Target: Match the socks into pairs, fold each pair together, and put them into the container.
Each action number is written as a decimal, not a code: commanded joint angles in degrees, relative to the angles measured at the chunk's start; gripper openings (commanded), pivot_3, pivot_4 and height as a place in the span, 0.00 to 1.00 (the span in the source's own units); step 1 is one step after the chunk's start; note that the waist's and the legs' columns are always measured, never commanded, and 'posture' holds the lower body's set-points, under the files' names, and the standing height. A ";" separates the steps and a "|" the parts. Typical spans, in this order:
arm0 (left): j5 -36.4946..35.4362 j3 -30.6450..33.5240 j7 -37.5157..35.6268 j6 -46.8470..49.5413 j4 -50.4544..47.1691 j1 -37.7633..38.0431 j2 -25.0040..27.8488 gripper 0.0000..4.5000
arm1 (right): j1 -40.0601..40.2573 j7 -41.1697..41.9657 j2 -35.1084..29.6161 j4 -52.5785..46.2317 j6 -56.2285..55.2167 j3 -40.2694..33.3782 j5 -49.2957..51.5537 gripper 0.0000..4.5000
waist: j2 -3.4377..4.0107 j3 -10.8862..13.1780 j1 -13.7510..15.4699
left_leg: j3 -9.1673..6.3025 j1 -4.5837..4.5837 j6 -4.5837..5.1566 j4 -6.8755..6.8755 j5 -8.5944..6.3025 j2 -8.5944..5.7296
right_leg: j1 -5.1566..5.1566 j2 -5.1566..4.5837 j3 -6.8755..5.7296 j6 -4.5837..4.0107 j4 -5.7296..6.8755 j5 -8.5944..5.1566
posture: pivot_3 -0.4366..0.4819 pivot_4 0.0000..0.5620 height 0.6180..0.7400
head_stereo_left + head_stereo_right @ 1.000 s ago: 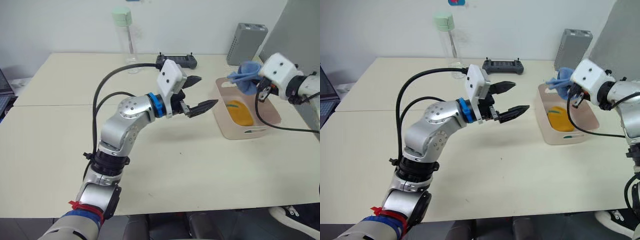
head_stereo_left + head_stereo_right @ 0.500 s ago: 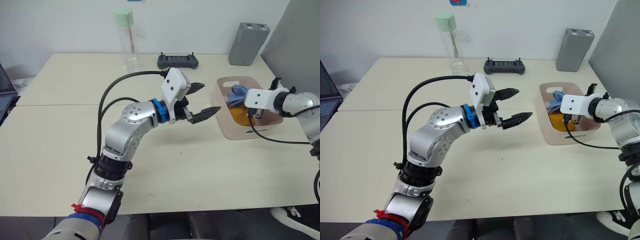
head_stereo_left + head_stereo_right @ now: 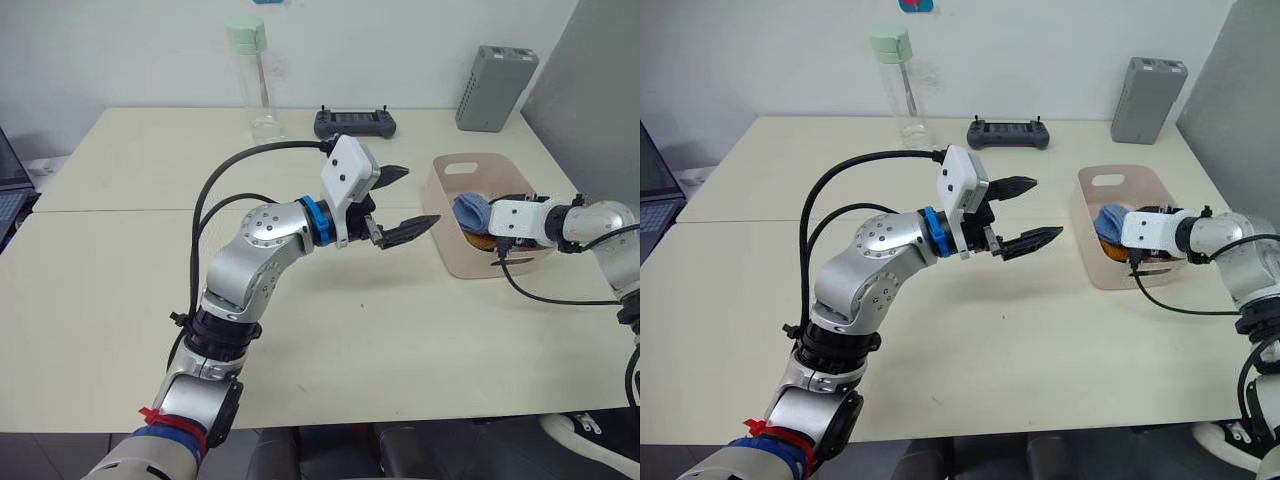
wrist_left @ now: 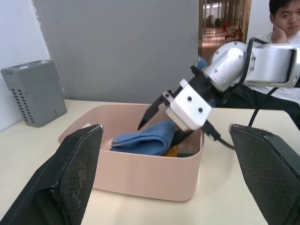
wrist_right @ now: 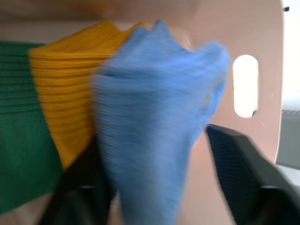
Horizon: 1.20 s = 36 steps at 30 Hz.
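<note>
The tub [image 3: 447, 235] stands on the table [image 3: 120, 290], with the grey box [image 3: 495, 73] well behind it. Inside the tub lie the blue pair [image 4: 145, 137], the yellow pair [image 5: 65, 117] and the green pair [image 5: 21, 154], touching one another, blue uppermost. The right gripper [image 4: 164, 105] reaches into the tub, fingers parted, one on each side of the blue pair; whether they press it cannot be told. The left gripper [image 3: 405, 205] hangs above the table beside the tub, fingers wide apart and holding nothing. Behind it stand a bottle [image 3: 252, 75] and a controller [image 3: 355, 123]. A person [image 4: 281, 23] sits beyond the tub.
</note>
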 commanded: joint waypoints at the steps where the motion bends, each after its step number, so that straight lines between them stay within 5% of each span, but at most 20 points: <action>1: 0.11 -0.05 -0.64 -0.93 -0.86 -1.09 -0.04 1.00 | -1.73 5.91 -2.95 -4.66 4.11 -3.59 3.59 0.99 | 0.00 0.00 0.05 | 0.00 0.00 0.00 0.00 0.00 0.00 | 0.01 0.00 0.00 0.00 0.00 0.00 | 0.48 0.27 1.00; 7: 0.71 -0.17 -1.11 -2.04 0.44 -1.76 -0.46 1.00 | -8.37 16.63 -9.52 -4.47 7.73 -3.79 3.98 0.99 | 0.27 0.15 0.06 | 0.03 0.09 0.00 0.03 0.00 -0.02 | 0.10 -0.02 0.02 0.03 0.00 0.01 | 0.48 0.27 1.00; 14: 0.67 -0.40 -1.32 -1.98 0.63 -2.42 -2.07 1.00 | -15.23 12.08 -5.17 1.36 6.81 -3.04 2.38 0.99 | 0.27 0.15 -0.47 | 0.04 0.73 0.01 -0.04 -0.02 -0.01 | 0.73 -0.02 0.03 0.20 -0.10 -0.17 | 0.48 0.27 1.00; 17: 0.88 -0.44 -1.44 -1.98 0.89 -2.87 -2.27 1.00 | -15.39 11.00 -1.52 2.79 7.65 -3.25 3.01 0.86 | 0.28 0.15 -0.58 | 0.04 0.75 0.01 0.00 -0.01 -0.02 | 0.75 -0.02 0.06 0.28 -0.07 -0.12 | 0.48 0.27 1.00; 27: 0.76 -0.11 -0.99 -0.95 -0.77 -2.51 -1.13 1.00 | -14.71 7.21 4.07 13.17 2.34 -1.30 0.77 0.05 | 0.29 0.15 -0.13 | 0.01 0.70 0.01 -0.01 -0.01 -0.06 | 0.76 -0.03 0.04 0.05 -0.10 0.02 | 0.48 0.27 1.00; 36: 1.24 -0.70 -0.87 -0.16 -2.29 -1.64 0.09 1.00 | -12.93 7.01 8.46 21.94 -0.49 1.34 -0.80 0.01 | 0.29 0.15 -0.55 | 0.00 0.73 0.01 0.00 -0.01 -0.05 | 0.78 -0.03 0.04 0.05 -0.08 0.02 | 0.48 0.27 1.00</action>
